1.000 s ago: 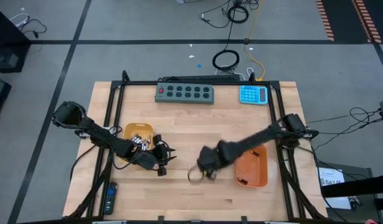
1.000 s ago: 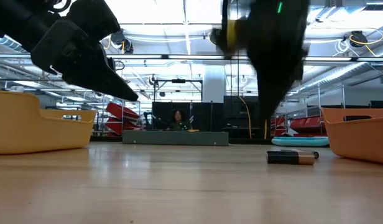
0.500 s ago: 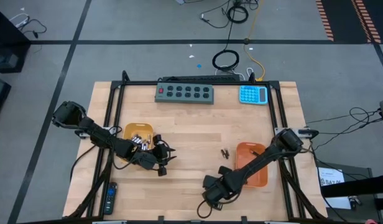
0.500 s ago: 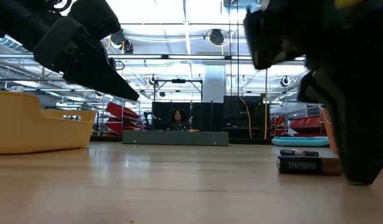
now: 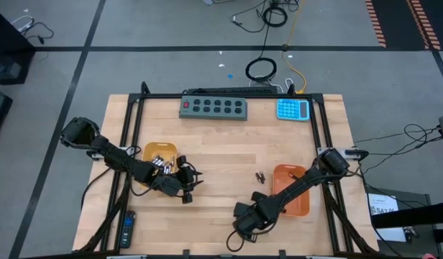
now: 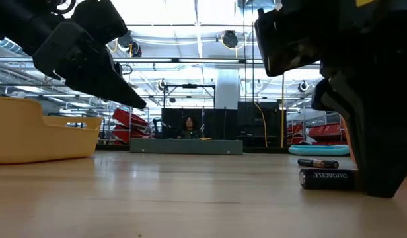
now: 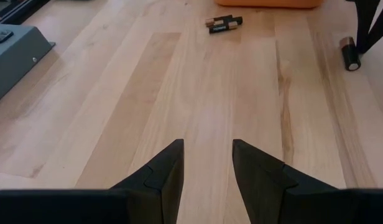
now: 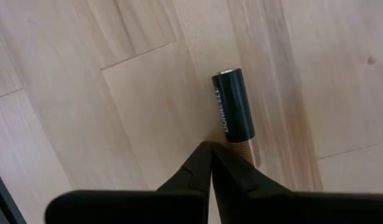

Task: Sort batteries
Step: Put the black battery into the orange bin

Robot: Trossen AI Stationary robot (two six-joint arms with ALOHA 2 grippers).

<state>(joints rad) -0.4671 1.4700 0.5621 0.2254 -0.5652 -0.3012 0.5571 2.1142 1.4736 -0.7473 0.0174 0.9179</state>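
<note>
Right claw (image 8: 209, 149) swung from table centre to front edge, clenched empty by battery (image 8: 234, 115); left claw (image 7: 207, 163) parted, empty.

Take the orange tray (image 5: 292, 193) as your landmark. Toward the table's middle from it, you have open wood, broken only by a small pair of batteries (image 5: 260, 176) lying just off its left side, toward the back. On its front side, the right gripper (image 5: 244, 224) sits low on the boards, fingers together, with one black battery (image 8: 234, 112) lying at its tips. Far across, the left gripper (image 5: 187, 181) and yellow tray (image 5: 147, 152) block the opposite side.
</note>
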